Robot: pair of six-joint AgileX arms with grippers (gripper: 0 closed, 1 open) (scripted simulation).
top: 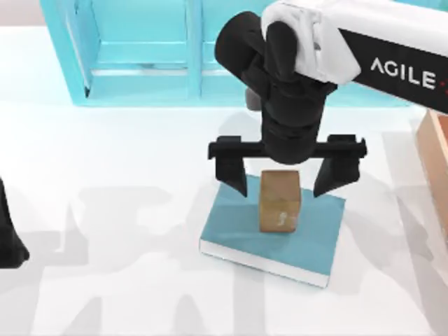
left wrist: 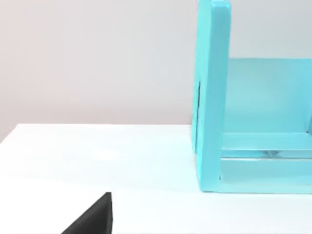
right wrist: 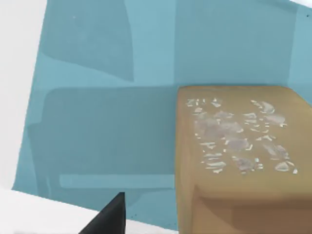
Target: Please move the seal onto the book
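Top view: small tan-brown wooden seal block [top: 280, 201] stands upright on the flat teal-blue hardcover book [top: 234, 227], roughly mid-cover, pale mark facing the camera. The book lies flat on the white table [top: 105, 210], in front of the light-blue shelf unit [top: 140, 63].

Handling, as judged: seal looks rigid, light, smooth-sided and not fragile; being taller than wide, it could tip if nudged. Best hold is across two opposite vertical faces, near mid-height. Book looks stiff and gives a flat, stable base.

Right pincer [top: 287, 175] hangs just above and behind the seal, fingers spread wide, one on each side of the block with clear gaps; it holds nothing and I see no contact. Right wrist view looks down on the seal's marked face [right wrist: 239, 141] against the book cover [right wrist: 97, 97].

Left arm [top: 10, 238] sits parked at the table's left edge; I cannot tell the state of its pincer.

Judgement: placement looks complete.
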